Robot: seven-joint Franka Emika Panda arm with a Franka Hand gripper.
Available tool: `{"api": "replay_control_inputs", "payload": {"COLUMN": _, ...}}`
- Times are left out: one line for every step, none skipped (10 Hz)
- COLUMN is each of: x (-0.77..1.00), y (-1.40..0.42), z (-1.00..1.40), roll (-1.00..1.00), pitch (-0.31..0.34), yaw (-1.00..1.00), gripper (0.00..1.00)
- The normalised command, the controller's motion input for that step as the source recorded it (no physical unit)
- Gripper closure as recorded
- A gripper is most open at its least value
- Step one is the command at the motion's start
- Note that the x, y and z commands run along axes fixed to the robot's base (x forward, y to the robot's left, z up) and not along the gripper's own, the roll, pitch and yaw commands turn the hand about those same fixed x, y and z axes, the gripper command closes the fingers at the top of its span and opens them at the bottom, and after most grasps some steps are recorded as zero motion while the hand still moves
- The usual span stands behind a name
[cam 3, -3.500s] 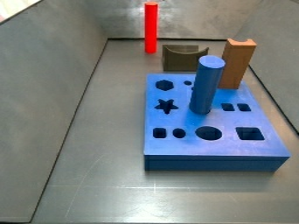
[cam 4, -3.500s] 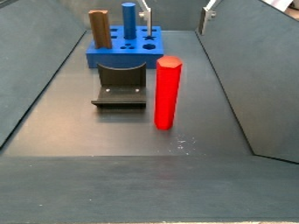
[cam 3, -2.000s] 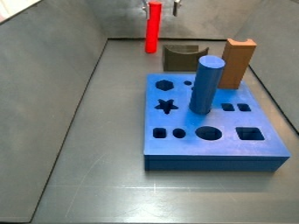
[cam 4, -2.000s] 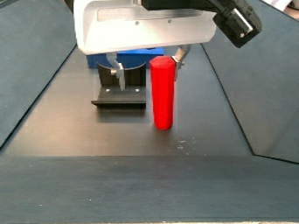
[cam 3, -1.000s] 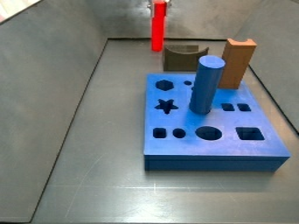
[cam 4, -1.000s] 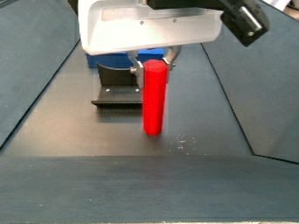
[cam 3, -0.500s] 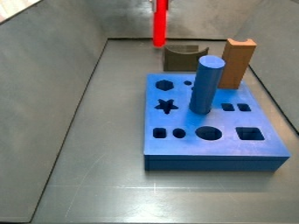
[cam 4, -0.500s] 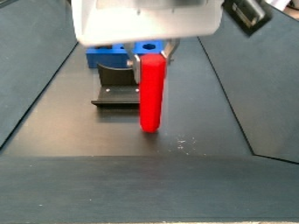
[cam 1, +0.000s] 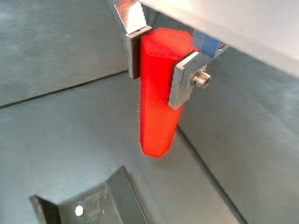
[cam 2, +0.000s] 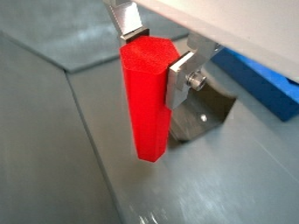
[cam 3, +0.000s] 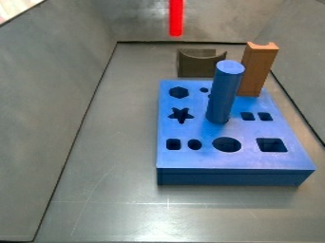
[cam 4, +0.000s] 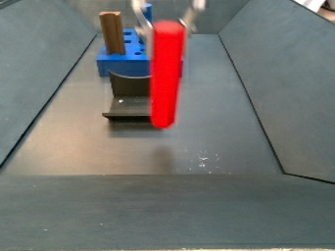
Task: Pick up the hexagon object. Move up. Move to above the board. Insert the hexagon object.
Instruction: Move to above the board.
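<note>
The hexagon object is a tall, slim, bright red rod. My gripper is shut on its top end, with one silver finger on each side. Both wrist views show it hanging upright, its lower end off the grey floor; it also shows in a wrist view with the gripper. In a side view the rod is high at the back, blurred. In a side view it hangs in front of the board. The blue board lies on the floor with its cut-out holes.
A thick blue cylinder stands in the board. An orange-brown block stands in it too, and a dark olive arch block stands behind the board; the arch lies between the rod and the board. Grey sloping walls enclose the floor.
The gripper closed on the red rod and has lifted it off the floor; it has kept rising over the last second and shifted slightly sideways.
</note>
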Motion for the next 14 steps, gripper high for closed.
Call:
{"api": "replay_control_inputs", "payload": {"x": 0.29, "y": 0.0, "z": 1.0, "roll": -0.06, "pitch": -0.053, "yaw": -0.2, "gripper": 1.0}}
{"api": "replay_control_inputs", "payload": {"x": 0.26, "y": 0.01, "z": 1.0, "roll": -0.07, "pitch": 0.008, "yaw": -0.14, "gripper": 1.0}}
{"api": "replay_control_inputs", "payload": {"x": 0.24, "y": 0.01, "z": 1.0, "roll": -0.08, "pitch": 0.048, "yaw": -0.1, "gripper": 1.0}}
{"api": "replay_control_inputs", "payload": {"x": 0.22, "y": 0.01, "z": 1.0, "roll": -0.08, "pitch": 0.077, "yaw": -0.07, "gripper": 1.0}}
{"api": "replay_control_inputs", "payload": {"x": 0.19, "y": 0.01, "z": 1.0, "roll": -0.09, "pitch": 0.085, "yaw": -0.06, "gripper": 1.0}}
{"api": "replay_control_inputs", "payload": {"x": 0.16, "y": 0.01, "z": 1.0, "roll": -0.08, "pitch": 0.082, "yaw": -0.04, "gripper": 1.0}}
{"api": "replay_control_inputs", "payload": {"x": 0.14, "y": 0.01, "z": 1.0, "roll": -0.08, "pitch": 0.078, "yaw": -0.04, "gripper": 1.0}}
{"api": "replay_control_inputs", "payload": {"x": 0.12, "y": 0.01, "z": 1.0, "roll": -0.08, "pitch": 0.072, "yaw": -0.04, "gripper": 1.0}}
{"api": "replay_control_inputs", "payload": {"x": 0.07, "y": 0.01, "z": 0.85, "roll": -0.08, "pitch": 0.067, "yaw": -0.03, "gripper": 1.0}}
{"api": "replay_control_inputs", "payload": {"x": 0.05, "y": 0.01, "z": 0.77, "roll": -0.08, "pitch": 0.069, "yaw": -0.03, "gripper": 1.0}}
{"api": "replay_control_inputs", "payload": {"x": 0.04, "y": 0.01, "z": 0.6, "roll": -0.08, "pitch": 0.074, "yaw": -0.03, "gripper": 1.0}}
{"api": "replay_control_inputs", "payload": {"x": 0.03, "y": 0.01, "z": 0.47, "roll": -0.08, "pitch": 0.082, "yaw": -0.03, "gripper": 1.0}}
{"api": "replay_control_inputs", "payload": {"x": 0.03, "y": 0.01, "z": 0.31, "roll": -0.08, "pitch": 0.087, "yaw": -0.03, "gripper": 1.0}}
{"api": "replay_control_inputs", "payload": {"x": 0.03, "y": 0.01, "z": 0.22, "roll": -0.08, "pitch": 0.088, "yaw": -0.03, "gripper": 1.0}}
